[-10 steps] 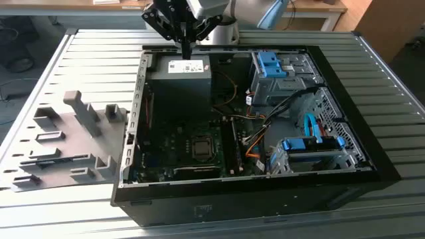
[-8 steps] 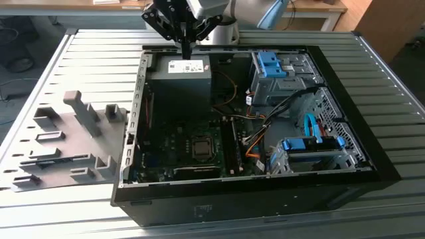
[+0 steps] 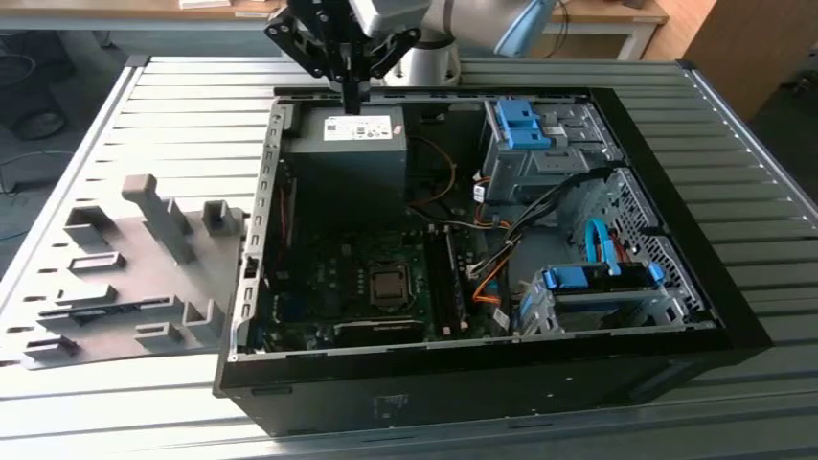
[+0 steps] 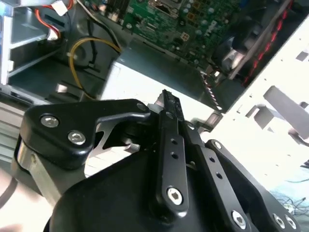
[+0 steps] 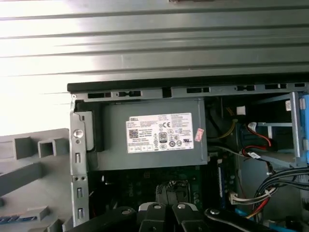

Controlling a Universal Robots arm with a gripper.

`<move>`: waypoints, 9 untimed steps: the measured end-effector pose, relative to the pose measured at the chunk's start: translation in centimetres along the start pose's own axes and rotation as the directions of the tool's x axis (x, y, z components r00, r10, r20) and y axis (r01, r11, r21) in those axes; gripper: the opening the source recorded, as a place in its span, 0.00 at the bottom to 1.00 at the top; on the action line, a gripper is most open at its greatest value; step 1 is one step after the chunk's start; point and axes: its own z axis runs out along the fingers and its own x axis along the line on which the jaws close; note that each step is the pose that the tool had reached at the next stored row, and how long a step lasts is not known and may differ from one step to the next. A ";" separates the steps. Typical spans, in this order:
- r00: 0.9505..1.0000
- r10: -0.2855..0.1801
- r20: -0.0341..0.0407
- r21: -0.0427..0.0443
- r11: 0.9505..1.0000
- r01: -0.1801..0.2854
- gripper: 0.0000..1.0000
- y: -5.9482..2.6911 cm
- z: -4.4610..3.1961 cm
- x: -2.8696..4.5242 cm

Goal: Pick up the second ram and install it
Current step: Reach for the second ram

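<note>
My black gripper (image 3: 351,96) hangs over the far end of the open computer case (image 3: 665,240), just above the grey power supply (image 3: 345,144). Its fingers are pressed together with nothing visible between them; in the second wrist view the gripper (image 4: 167,100) narrows to one closed tip. The second ram appears to be the thin dark strip (image 3: 109,307) lying in the grey slotted holder (image 3: 153,240) at the exterior view's left, well away from the gripper. A bluish edge (image 5: 8,220) in that holder shows in the first wrist view. The motherboard (image 3: 371,287) with its long memory slots (image 3: 443,283) lies inside the case.
The case stands on a slatted metal table (image 3: 153,105). Blue drive brackets (image 3: 522,125) and a blue ribbon cable (image 3: 596,240) fill the case's right half, with loose coloured wires (image 3: 492,273) beside the slots. The case's walls rise around the motherboard.
</note>
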 end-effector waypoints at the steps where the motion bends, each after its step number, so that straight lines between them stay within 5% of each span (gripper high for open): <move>1: 1.000 0.000 0.001 0.000 1.000 0.000 0.11 -0.03 -0.01 0.45; 9: 1.000 0.000 0.003 0.000 1.000 0.000 0.11 -0.30 -0.11 4.07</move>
